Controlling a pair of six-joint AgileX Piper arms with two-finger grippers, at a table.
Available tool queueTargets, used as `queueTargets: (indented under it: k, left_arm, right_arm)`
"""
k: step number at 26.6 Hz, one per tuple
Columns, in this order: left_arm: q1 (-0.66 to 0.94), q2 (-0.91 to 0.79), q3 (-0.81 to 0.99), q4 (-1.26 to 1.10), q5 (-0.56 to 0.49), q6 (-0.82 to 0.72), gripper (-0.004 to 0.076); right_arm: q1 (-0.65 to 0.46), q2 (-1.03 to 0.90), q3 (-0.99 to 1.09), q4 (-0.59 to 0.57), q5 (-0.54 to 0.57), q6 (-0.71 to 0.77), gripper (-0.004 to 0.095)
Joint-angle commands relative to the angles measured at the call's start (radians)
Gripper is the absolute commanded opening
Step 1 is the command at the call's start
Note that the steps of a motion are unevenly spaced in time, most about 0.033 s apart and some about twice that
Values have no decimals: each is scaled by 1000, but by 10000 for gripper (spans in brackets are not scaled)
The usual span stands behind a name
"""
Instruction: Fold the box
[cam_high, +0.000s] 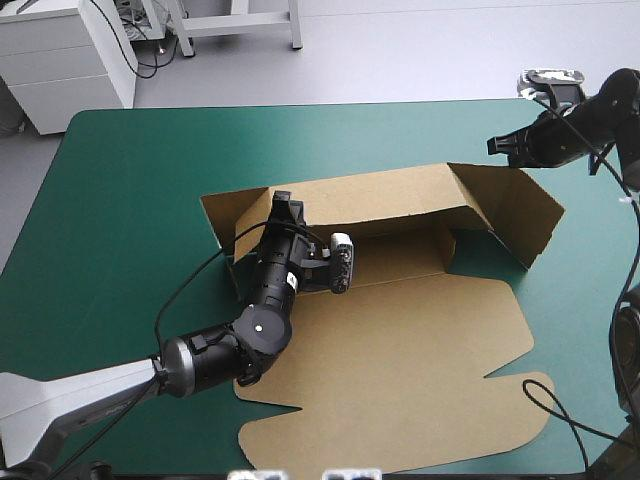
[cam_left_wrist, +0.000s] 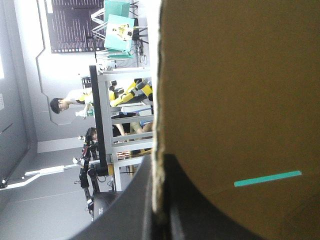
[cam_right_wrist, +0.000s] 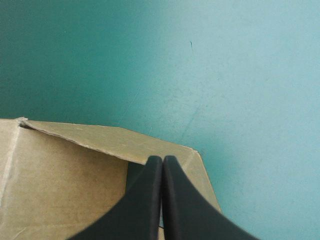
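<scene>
High view
- Table (cam_high: 130, 180), teal-green cover: the box (cam_high: 400, 340) lies at mid-table, partly formed
- Box: long far wall (cam_high: 380, 205) raised; right end flap (cam_high: 510, 215) standing, angled outward toward the table's right edge; lid panel (cam_high: 420, 370) flat on the cover toward the near edge
- Left gripper (cam_high: 283, 203): at the left end of the far wall, on its upper edge; its arm crosses the box's left near corner and hides the floor there
- Right gripper (cam_high: 500, 147): near the table's far right corner, just beyond the end flap's far corner, apart from the board

Left wrist view
- Box (cam_left_wrist: 235, 90): one board edge runs straight between the black fingers; brown face fills the side beyond it, with a thin teal-green strip showing in it
- Left gripper (cam_left_wrist: 160, 167): clamped on that edge, sheet between the fingers

Right wrist view
- Right gripper (cam_right_wrist: 162, 160): fingers pressed together in one point, nothing between them
- Box (cam_right_wrist: 60, 185): a board corner lies under and beside the fingers; bare teal-green cover (cam_right_wrist: 225, 75) ahead
</scene>
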Motion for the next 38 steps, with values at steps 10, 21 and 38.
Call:
queueTargets:
  k: [10,21,38]
  left_arm:
    - [-4,-40,-26,146,26,-15,-7]
    - [-4,-40,-26,140,18,-15,-7]
    - [-4,-40,-26,146,20,-35,-7]
  right_arm:
    - [-3,-39,25,33,-93,-8,-14]
    - [-3,-36,-20,191,-93,-61,-14]
    - [-3,145,-93,168,-115,-37,-14]
